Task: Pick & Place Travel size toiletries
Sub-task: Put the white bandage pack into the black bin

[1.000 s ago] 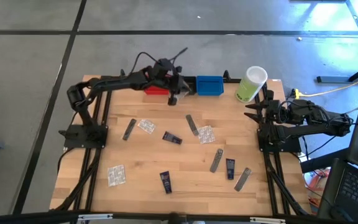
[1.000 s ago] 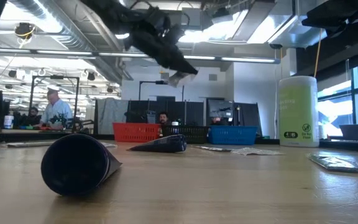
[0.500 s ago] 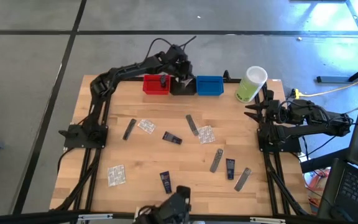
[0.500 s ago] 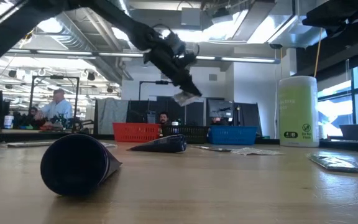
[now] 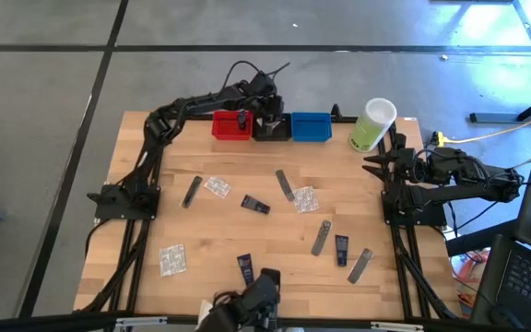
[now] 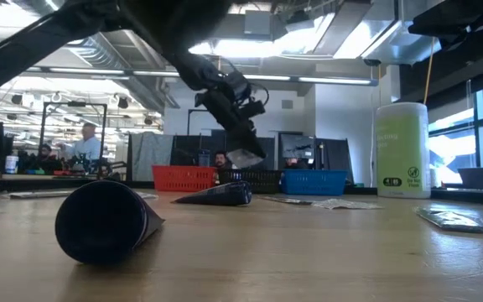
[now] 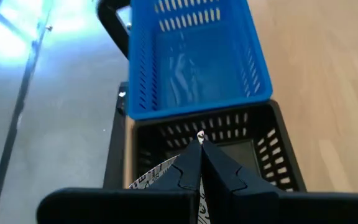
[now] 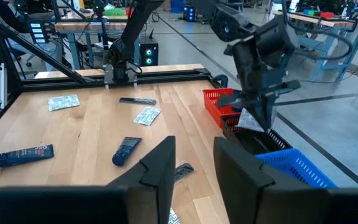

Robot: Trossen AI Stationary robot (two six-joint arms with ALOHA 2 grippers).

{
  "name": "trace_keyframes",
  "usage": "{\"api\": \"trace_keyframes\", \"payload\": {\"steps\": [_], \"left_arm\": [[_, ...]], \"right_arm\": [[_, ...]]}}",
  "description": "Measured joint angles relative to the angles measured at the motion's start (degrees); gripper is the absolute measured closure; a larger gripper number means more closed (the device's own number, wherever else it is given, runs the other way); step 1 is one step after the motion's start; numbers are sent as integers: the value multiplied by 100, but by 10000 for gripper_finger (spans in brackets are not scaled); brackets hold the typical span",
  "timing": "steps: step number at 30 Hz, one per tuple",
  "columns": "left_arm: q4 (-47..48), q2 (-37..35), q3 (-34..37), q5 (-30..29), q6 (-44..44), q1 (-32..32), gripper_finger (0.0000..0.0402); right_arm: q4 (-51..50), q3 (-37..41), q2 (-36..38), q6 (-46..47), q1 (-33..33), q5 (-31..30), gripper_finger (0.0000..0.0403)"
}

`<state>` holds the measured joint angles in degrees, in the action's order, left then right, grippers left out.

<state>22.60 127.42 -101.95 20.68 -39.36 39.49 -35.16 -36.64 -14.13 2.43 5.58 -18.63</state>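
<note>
My left gripper hangs over the black bin at the table's far edge, shut on a clear crinkly packet with white contents. The same gripper shows in the right wrist view. My right gripper waits open and empty at the table's right side. On the table lie navy mini tubes, grey sachets and clear packets, all flat on the wood. My left gripper pinches the packet's upper edge between its two fingertips. The fingers come from above, pointing down into the black bin's opening. The packet hangs below the fingers, tilted, above the bin's floor; one layer or several, I cannot tell.
A red bin and a blue bin flank the black one. A tall pale-green container with a white lid stands at the far right. A navy tube lies close to the low camera. A dark shape shows at the near edge.
My left gripper has gone toward the table's far edge, from in front of the bins to above the black bin, and then down toward it. It has stayed shut, and the packet has come down with it.
</note>
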Motion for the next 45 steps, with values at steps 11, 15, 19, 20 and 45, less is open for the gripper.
{"api": "trace_keyframes", "payload": {"steps": [11,15,19,20,45], "left_arm": [[403,129,4,-308,-508,-85,399],[419,129,4,-324,-879,-189,399],[415,129,4,-484,-1244,-354,399],[418,129,4,-581,-1318,-395,399],[421,127,4,-1243,-1775,-575,328]], "right_arm": [[1,0,2,-1,0,2,300],[0,0,1,-2,1,2,298],[2,0,2,-2,0,0,289],[2,0,2,0,0,2,287],[2,0,2,0,1,1,246]]}}
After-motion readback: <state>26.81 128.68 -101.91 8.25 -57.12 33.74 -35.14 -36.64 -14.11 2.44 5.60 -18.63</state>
